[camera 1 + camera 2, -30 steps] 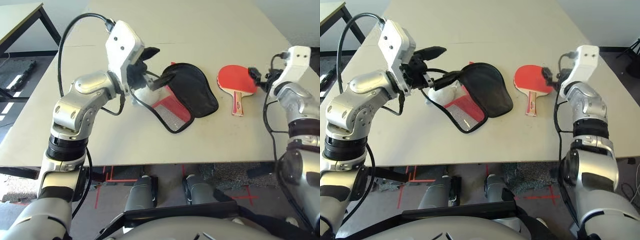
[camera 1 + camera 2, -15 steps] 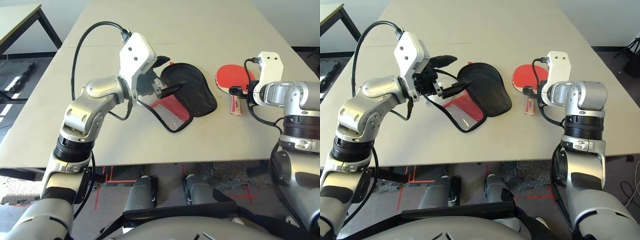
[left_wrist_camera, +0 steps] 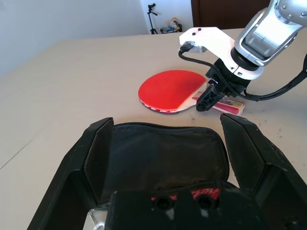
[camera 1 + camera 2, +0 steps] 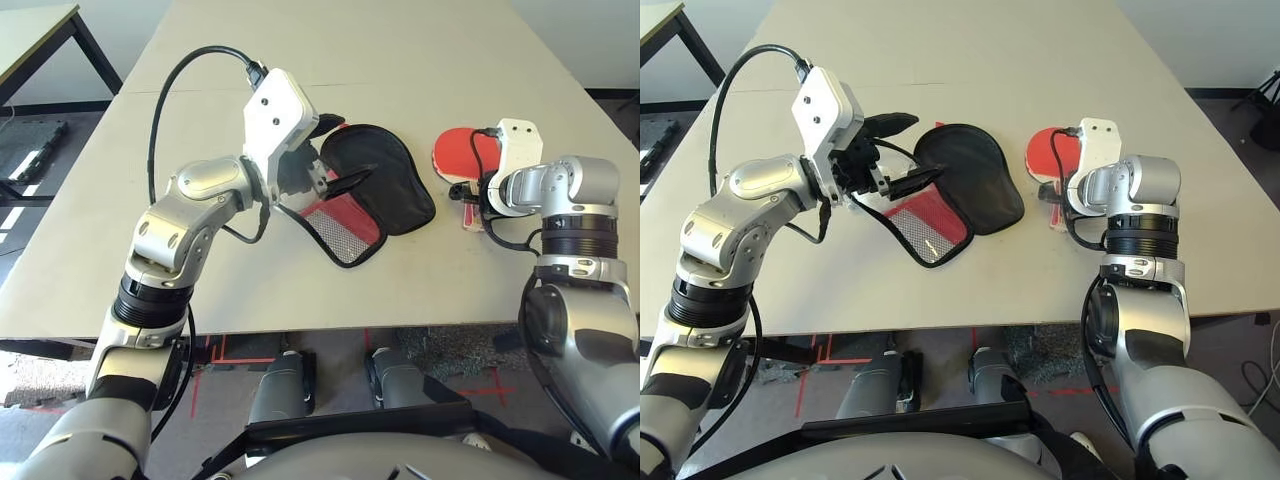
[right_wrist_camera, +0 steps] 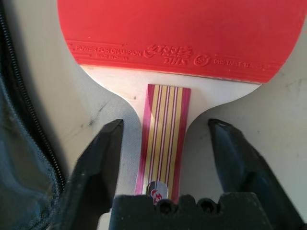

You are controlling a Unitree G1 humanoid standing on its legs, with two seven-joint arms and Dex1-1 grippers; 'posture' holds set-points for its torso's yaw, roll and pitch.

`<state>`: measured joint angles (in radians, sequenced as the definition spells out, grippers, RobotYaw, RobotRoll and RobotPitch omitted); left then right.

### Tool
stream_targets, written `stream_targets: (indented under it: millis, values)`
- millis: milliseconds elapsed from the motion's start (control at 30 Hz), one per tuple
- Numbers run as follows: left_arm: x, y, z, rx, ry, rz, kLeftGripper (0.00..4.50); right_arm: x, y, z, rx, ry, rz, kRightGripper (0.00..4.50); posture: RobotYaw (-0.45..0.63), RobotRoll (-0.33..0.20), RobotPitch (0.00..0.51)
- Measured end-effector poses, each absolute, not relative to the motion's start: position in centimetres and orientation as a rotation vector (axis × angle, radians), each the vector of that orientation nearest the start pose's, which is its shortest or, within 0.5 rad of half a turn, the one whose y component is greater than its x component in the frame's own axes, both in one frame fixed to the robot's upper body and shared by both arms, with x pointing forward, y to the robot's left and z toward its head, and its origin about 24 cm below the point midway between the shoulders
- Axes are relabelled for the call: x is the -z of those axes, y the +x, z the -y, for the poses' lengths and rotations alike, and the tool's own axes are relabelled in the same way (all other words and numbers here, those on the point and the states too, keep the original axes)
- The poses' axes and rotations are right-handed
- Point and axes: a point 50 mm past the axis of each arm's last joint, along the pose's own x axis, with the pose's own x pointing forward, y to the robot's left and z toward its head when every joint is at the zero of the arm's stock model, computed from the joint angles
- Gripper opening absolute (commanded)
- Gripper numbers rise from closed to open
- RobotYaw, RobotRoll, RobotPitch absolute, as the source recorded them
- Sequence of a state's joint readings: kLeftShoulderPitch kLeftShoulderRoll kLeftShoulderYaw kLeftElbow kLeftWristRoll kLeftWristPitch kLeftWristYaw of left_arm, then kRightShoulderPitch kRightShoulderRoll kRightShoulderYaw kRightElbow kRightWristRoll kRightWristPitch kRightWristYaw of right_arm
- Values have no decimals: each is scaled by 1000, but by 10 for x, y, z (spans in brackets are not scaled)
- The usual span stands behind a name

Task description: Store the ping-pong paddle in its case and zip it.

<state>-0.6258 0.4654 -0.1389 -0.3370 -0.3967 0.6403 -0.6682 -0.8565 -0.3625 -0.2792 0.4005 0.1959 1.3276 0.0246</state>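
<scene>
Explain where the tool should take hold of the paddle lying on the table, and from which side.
Probably the handle, from above and its butt end. The paddle lies flat, so its wide red blade offers no pinchable edges, while the narrow handle fits between the fingers. The right tool already straddles it, one finger each side, not yet closed.

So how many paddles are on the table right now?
1. The paddle lies flat on the table, right of the open case, its handle between the right gripper's open fingers.
</scene>
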Motion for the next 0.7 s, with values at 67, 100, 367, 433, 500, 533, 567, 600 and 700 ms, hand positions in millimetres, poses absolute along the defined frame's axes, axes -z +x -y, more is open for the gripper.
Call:
stream_targets:
  millis: [67,100,367,433,500,533,567,600,700]
  values:
    - [-217,286,-103,1017,291,143,4500,-132,350,224,106,115,-806,2063,-27,0,159]
    - [-217,286,-103,1017,289,142,4500,-133,351,223,105,117,-804,1723,-27,0,159]
    - [-215,286,-103,1014,285,138,4500,-139,347,220,105,92,-749,1264,-25,0,160]
    - [-214,286,-103,1013,285,136,4500,-142,347,217,96,74,-716,1264,-22,0,160]
    - [-214,286,-103,1012,285,134,4500,-147,348,209,75,60,-675,1263,-20,0,161]
    - [-214,286,-103,1012,285,134,4500,-151,348,204,61,54,-646,1243,-18,0,160]
    - [-214,286,-103,1012,285,134,4500,-155,349,199,38,54,-616,1227,-15,0,160]
    - [-214,286,-103,1012,285,134,4500,-159,349,194,20,51,-590,1224,-14,0,161]
    - [-212,286,-103,1011,284,130,4500,-168,348,178,-44,28,-535,1224,-5,0,161]
